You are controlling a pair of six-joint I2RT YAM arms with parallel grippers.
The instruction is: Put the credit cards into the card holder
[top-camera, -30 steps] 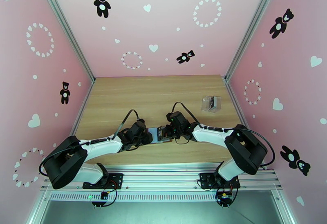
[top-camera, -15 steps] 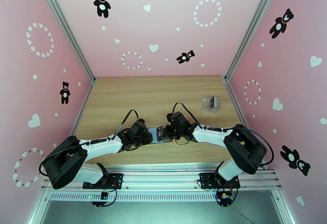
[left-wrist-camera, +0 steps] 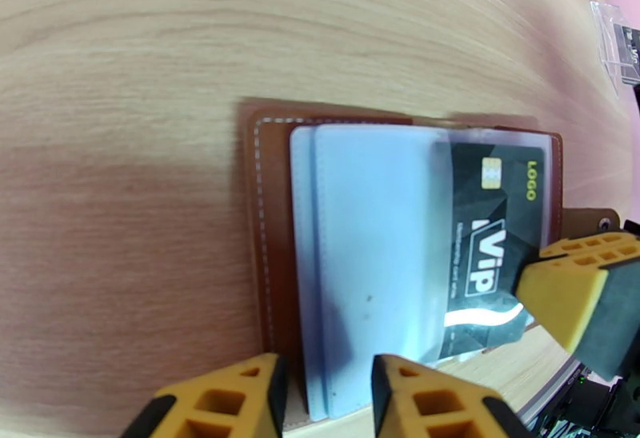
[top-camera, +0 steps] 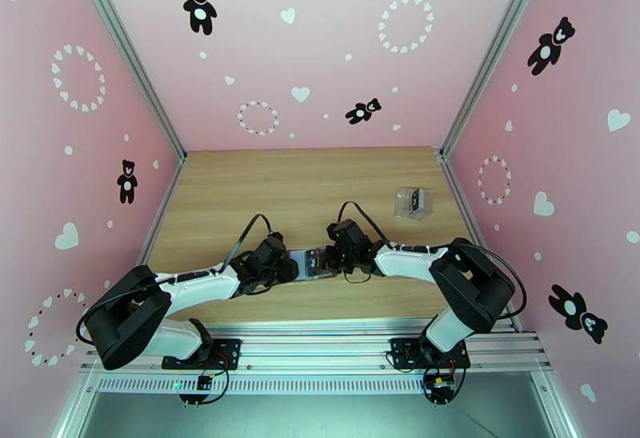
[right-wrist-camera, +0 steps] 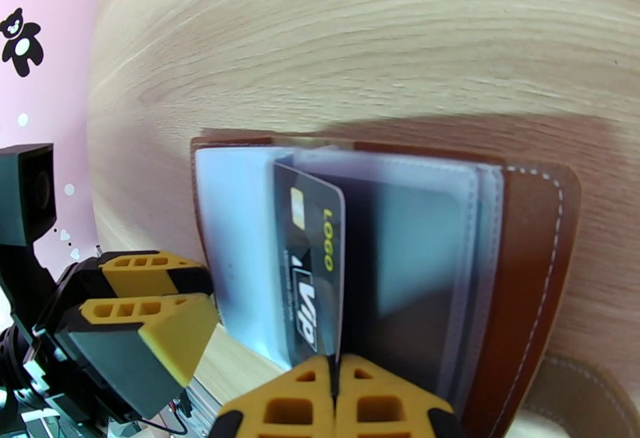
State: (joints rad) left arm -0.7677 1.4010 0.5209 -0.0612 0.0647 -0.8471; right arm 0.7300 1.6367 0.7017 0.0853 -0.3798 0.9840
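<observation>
The brown card holder (top-camera: 309, 260) lies open on the table between both arms, its clear pockets facing up (left-wrist-camera: 272, 216) (right-wrist-camera: 528, 256). A black credit card (left-wrist-camera: 488, 224) (right-wrist-camera: 312, 272) with a gold chip and "VIP" print sits partly inside one clear pocket. My right gripper (right-wrist-camera: 336, 400) (top-camera: 325, 260) is shut on the card's outer edge. One of its yellow fingers (left-wrist-camera: 576, 288) shows in the left wrist view. My left gripper (left-wrist-camera: 324, 396) (top-camera: 298, 265) is open at the near edge of the card holder's clear pocket leaves on the opposite side.
A clear plastic case (top-camera: 414, 202) (left-wrist-camera: 620, 40) with something dark inside stands on the wooden table (top-camera: 240, 192) at the back right. Pink walls close the table in on three sides. The snap tab (left-wrist-camera: 588, 220) sticks out of the wallet beside my right finger.
The right arm's elbow has shifted slightly to the left. Both grippers, the card and the wallet stay where they were.
</observation>
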